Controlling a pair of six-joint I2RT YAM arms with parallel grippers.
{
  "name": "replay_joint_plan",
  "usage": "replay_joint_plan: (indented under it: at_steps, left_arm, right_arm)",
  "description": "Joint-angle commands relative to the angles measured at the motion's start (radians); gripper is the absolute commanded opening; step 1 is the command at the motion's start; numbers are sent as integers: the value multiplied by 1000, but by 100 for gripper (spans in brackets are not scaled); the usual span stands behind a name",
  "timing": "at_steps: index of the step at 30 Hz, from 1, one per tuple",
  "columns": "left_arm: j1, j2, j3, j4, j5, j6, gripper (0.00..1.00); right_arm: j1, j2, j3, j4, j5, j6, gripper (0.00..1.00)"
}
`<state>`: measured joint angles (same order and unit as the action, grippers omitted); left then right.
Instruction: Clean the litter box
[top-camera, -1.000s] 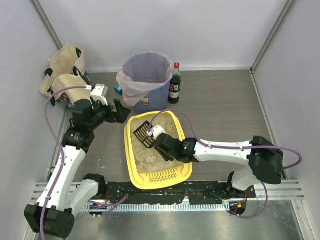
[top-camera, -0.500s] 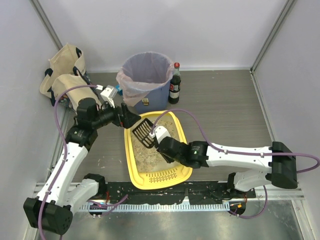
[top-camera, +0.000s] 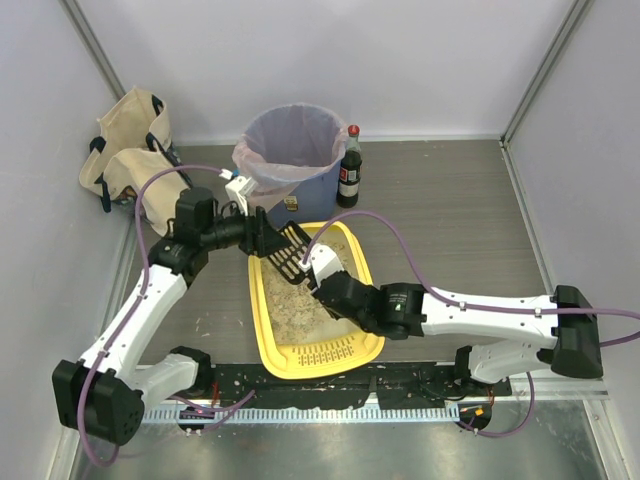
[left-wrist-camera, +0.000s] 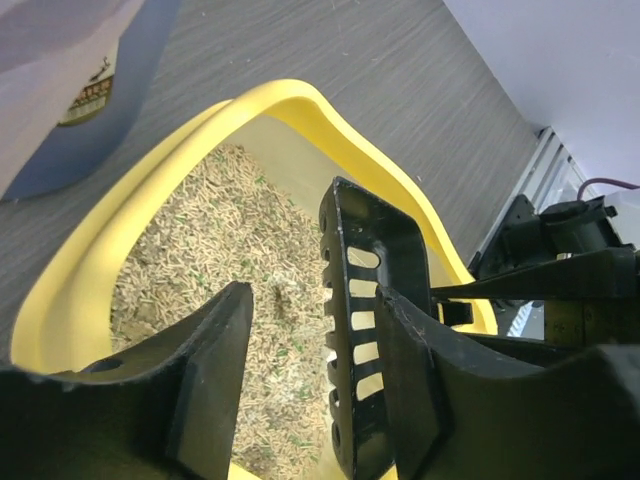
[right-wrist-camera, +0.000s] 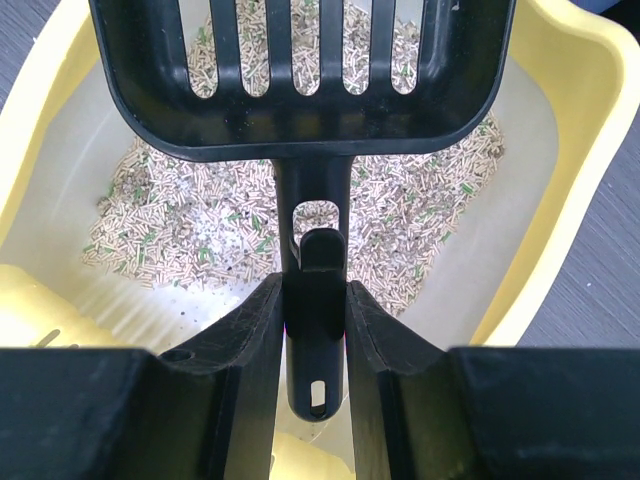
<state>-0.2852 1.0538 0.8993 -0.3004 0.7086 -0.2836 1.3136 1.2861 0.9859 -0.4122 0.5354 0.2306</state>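
litter box (top-camera: 325, 353), at the table's centre in the top view, grille end at 6 o'clock, with granules (top-camera: 300, 315) spread over its floor. a black slotted scoop (top-camera: 287, 253) hangs above the box's 11 o'clock corner, apparently empty. the right gripper (right-wrist-camera: 315, 290) pinches its handle from 5 o'clock. the left gripper (left-wrist-camera: 310, 330), reaching in from 9 o'clock, has its jaws spread either side of the scoop's head, with no clamp visible. the blue bin (top-camera: 310, 195) stands just beyond the box at 12 o'clock. step judged: scooping out waste. the next move likely calls for steadying the scoop, then letting go of the handle with the right gripper while the left holds the head.
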Motion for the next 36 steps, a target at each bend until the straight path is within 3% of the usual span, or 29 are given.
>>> replay_joint_plan:
  at_steps: [1,5,6,7,8,11,12,15,18,28,36]
  left_arm:
    - [-17,8,50,-14,37,14,49]
    - [-25,18,50,-11,55,6,27]
    - [-25,20,52,-9,69,3,12]
    - [-25,21,58,-8,65,-6,3]
    - [-25,20,59,-8,48,-14,0]
    - [-25,12,61,-6,-53,-51,0]
    - [-22,14,61,-6,-70,-63,0]
    - [-17,28,73,-19,-78,-115,0]
    - [3,31,70,-20,-60,-190,0]
    - [92,55,20,18,103,-373,0]
    - [104,107,49,-25,219,-397,0]
  right_arm:
    - [13,16,45,52,58,-22,1]
    - [16,16,40,58,75,-13,1]
    - [16,12,39,67,78,-7,1]
    - [16,2,33,70,89,-2,1]
    - [16,-2,31,75,95,3,3]
    - [16,-40,11,90,101,13,32]
    - [16,-54,5,95,104,15,51]
    - [15,-126,-16,92,121,42,74]
    - [1,-230,-55,114,95,88,84]
    - [-59,-494,-210,224,-38,182,89]
    - [-56,-423,-204,210,-65,105,77]
